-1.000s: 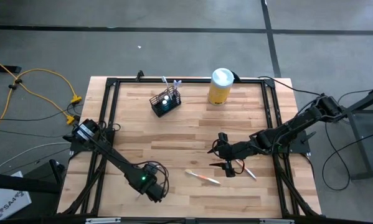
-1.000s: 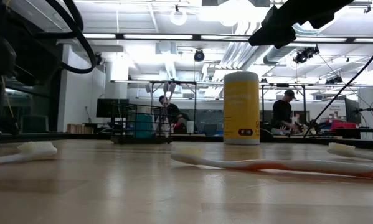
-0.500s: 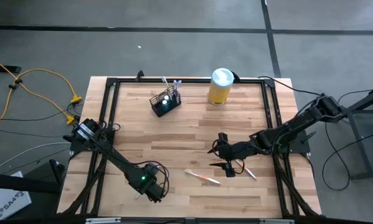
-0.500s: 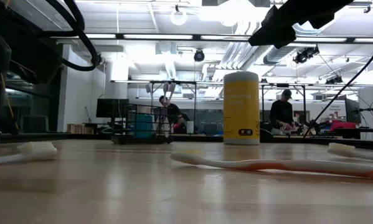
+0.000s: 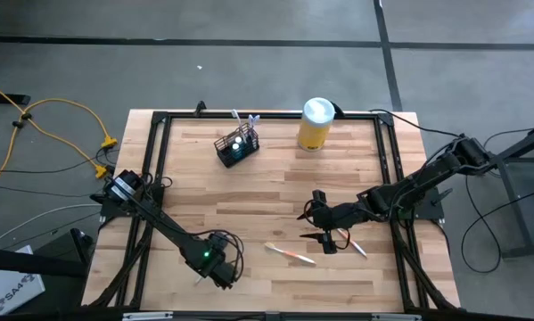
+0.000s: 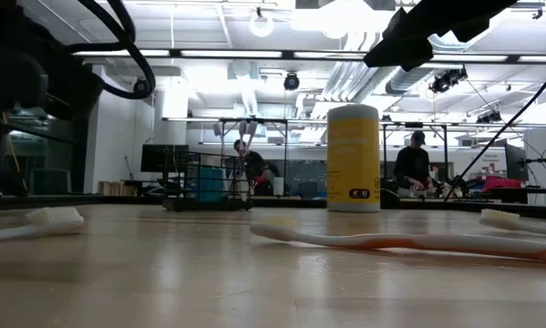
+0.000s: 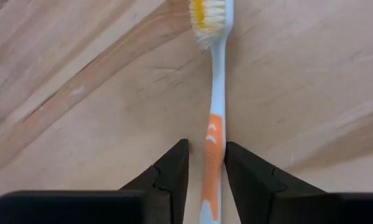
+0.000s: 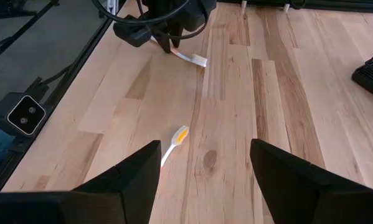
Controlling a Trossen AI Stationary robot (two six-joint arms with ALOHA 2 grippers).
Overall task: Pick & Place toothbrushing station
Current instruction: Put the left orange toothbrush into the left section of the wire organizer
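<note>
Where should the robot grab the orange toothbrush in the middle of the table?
Grab the middle of its thin handle, coming from straight above and closing across it. The toothbrush lies flat on the table, so its underside can't be reached. The open right gripper hovers nearest.
</note>
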